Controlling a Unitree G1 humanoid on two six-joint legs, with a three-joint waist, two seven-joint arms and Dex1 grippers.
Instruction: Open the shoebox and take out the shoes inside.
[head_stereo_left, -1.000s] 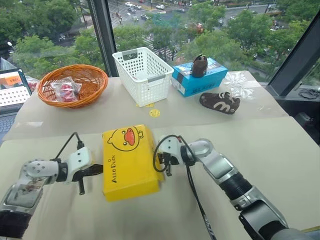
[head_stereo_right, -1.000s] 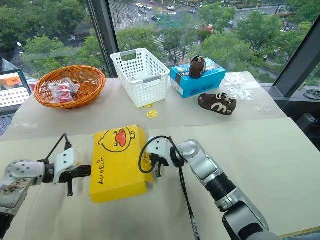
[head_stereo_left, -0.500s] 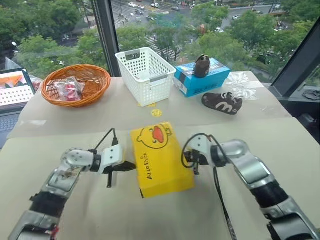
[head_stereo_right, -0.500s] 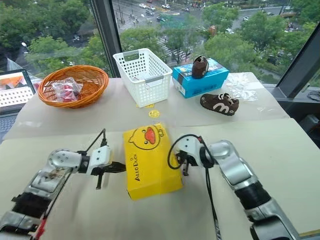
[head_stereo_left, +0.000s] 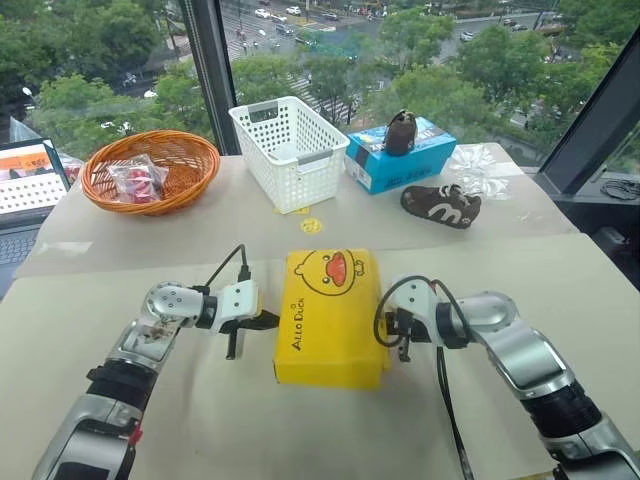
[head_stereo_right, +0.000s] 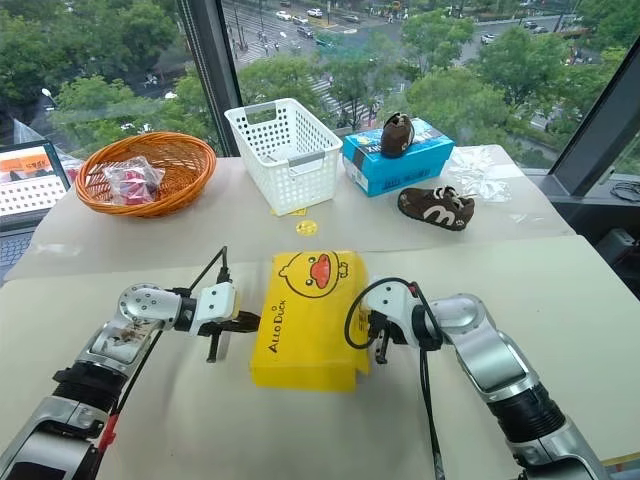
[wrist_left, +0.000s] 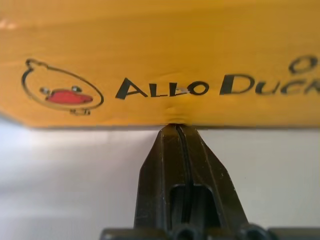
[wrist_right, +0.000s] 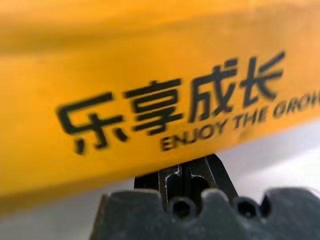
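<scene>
The yellow shoebox (head_stereo_left: 330, 317) lies lid-down-shut on the table (head_stereo_left: 560, 270) between both arms, the left gripper (head_stereo_left: 268, 322) pinched closed with its tip against the box's left edge, the right gripper (head_stereo_left: 392, 330) closed tight at the right edge, neither holding anything.

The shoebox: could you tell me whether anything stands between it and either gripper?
Nothing visible does. The left gripper, shut, has its tips at the shoebox lid's left edge, and the right gripper, shut, sits at its right side.
</scene>
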